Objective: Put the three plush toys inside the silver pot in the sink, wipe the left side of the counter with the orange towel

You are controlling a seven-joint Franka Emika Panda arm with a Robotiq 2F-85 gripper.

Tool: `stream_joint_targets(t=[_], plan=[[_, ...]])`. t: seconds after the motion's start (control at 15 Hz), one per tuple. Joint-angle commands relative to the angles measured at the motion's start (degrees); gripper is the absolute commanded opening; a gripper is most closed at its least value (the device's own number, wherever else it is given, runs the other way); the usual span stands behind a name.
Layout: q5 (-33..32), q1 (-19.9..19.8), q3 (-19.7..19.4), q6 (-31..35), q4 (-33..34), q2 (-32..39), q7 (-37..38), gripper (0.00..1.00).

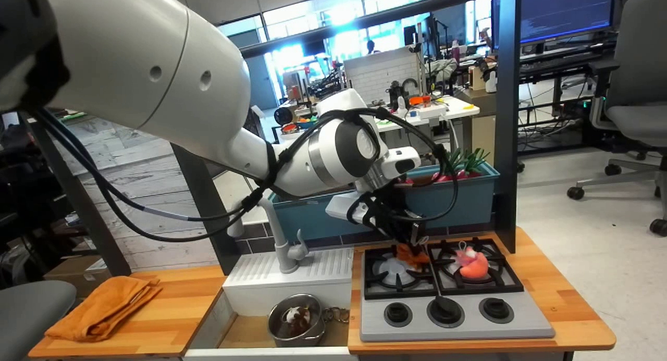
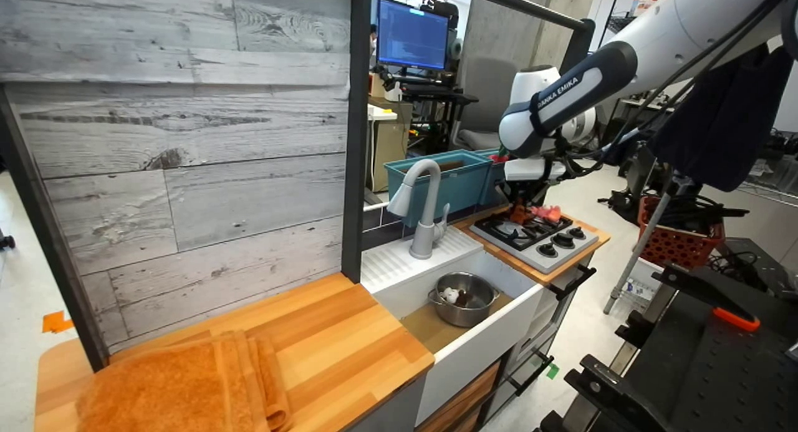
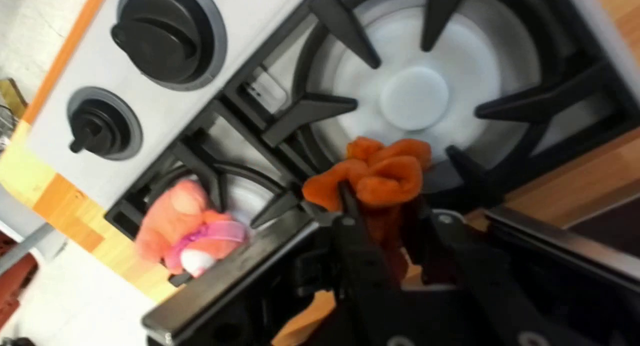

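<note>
My gripper (image 3: 382, 206) is over the stove, its fingers closed around the orange plush toy (image 3: 390, 178), which bulges past the fingertips above the grates. It also shows in both exterior views (image 1: 411, 258) (image 2: 519, 213). The pinkish plush toy (image 1: 473, 266) lies on the right burner and in the wrist view (image 3: 175, 221). The silver pot (image 2: 461, 317) stands in the white sink (image 2: 486, 338). A dark brown and white lump (image 1: 294, 315) lies inside the pot. The folded orange towel (image 1: 101, 309) lies on the left side of the wooden counter (image 1: 198, 288).
The stove (image 1: 453, 330) with raised black grates and knobs sits right of the sink. A grey faucet (image 2: 430, 214) rises behind the basin. A teal planter (image 1: 312, 215) stands behind the counter. Dark frame posts (image 1: 508, 121) rise at the back.
</note>
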Motion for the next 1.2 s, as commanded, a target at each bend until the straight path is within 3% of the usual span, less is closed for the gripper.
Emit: stream_joint_targets(t=[0.0,0.2,0.6,0.87,1.13], plan=[[0.31,0.81,5.00,6.77,-12.84,-9.85,-10.89,0.05],[0.27,-0.57,9.34,9.94,-19.92,-15.57,-21.11,0.05],[0.99,-4.41,18.01,8.47,-35.41,-27.43,-39.15,0.05],[2.45,-3.29,20.87,7.44,-45.63,-31.46,-46.72,0.05],[0.84,-0.37,21.59,2.14,-49.49,-29.97,-49.64,0.05]])
